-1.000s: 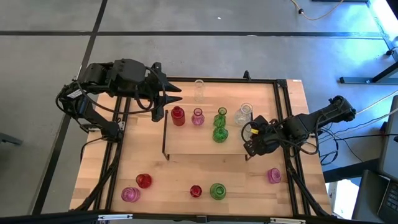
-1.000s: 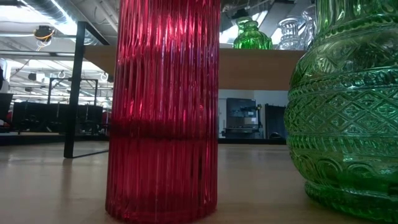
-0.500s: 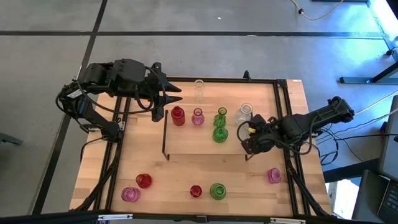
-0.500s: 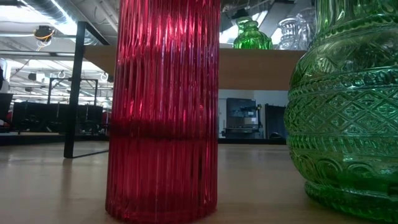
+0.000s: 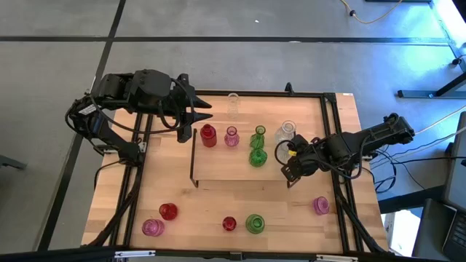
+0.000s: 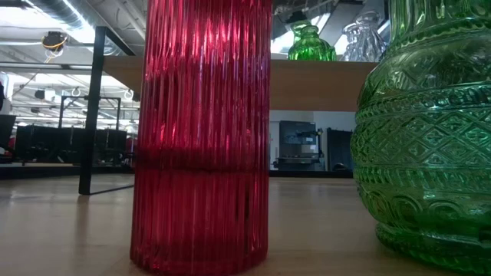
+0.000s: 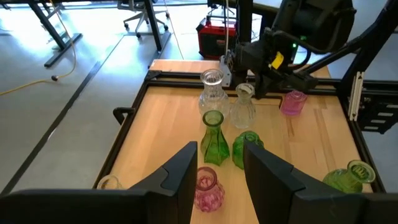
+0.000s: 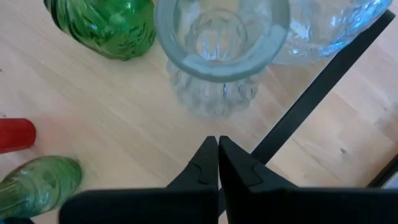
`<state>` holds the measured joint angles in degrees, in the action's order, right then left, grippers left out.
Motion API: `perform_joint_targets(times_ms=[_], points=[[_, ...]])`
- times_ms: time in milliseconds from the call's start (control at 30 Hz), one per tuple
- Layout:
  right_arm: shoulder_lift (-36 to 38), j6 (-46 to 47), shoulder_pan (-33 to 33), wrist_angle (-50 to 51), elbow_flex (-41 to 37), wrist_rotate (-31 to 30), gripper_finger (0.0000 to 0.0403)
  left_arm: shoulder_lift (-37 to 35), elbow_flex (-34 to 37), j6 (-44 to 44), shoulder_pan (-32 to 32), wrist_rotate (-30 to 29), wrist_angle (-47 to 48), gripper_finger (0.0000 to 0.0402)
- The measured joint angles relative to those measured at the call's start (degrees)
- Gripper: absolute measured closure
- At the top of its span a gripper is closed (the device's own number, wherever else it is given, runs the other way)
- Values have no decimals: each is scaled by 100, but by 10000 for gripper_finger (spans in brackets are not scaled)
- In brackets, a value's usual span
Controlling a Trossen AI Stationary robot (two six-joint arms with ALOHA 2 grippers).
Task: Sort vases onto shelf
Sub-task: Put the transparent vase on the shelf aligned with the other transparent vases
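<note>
High view: shelf [image 5: 218, 173] sits mid-table, long edge running left-right, black frame legs at its ends. Along its far edge stand a red vase [image 5: 208, 135], a pink vase [image 5: 231, 136], a slim green vase [image 5: 258, 137] and a round green vase [image 5: 257, 156] just in front of it; a clear vase [image 5: 285, 132] stands at the far right corner. Another clear vase [image 5: 233, 105] stands on the table [image 5: 124, 196] beyond the shelf. On the table's near side: a pink vase [image 5: 152, 227], a red one [image 5: 168, 212], a small red one [image 5: 229, 223], a green one [image 5: 255, 223], and a pink one [image 5: 321, 205] toward the right. Right gripper [image 5: 287, 161] hovers at the shelf's right end, just beside the clear vase; right wrist view shows its fingers [image 8: 205, 163] pressed together, holding nothing, with a clear vase rim [image 8: 221, 38] directly ahead. Left gripper [image 5: 200, 110] hangs off the shelf's far left corner, fingers [image 7: 180, 174] parted and empty.
</note>
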<state>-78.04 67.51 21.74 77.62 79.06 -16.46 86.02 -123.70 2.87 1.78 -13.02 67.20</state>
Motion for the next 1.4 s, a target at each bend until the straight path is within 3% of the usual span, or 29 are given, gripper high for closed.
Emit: perform_joint_targets(times_ms=[267,433,567,667,767,933,1033,1200,1400], points=[[0,11,0,353,935,-192,403,0,0,-13,-22,8,115,280],[2,-373,0,308,1980,-1007,403,83,-11,-76,-481,378,-69,280],[15,-1195,-77,-74,2643,-1854,402,236,-7,-239,-1062,608,-207,280],[13,-1857,-329,-462,2902,-2300,402,414,-7,-393,-1719,1165,-282,280],[13,-2396,-690,-813,2982,-2398,402,731,-9,-360,-2429,1998,-368,280],[9,-2627,-1096,-1116,2880,-2253,402,1391,-7,-283,-3419,2099,-361,280],[2,-2648,-1137,-1157,2784,-2322,402,1826,-7,32,-3870,2498,-357,280],[2,-2647,-1132,-1194,2630,-2709,402,2511,-4,263,-4182,2779,-378,280],[2,-2571,-1126,-1219,2529,-2647,402,3201,0,449,-4277,3154,-165,280]])
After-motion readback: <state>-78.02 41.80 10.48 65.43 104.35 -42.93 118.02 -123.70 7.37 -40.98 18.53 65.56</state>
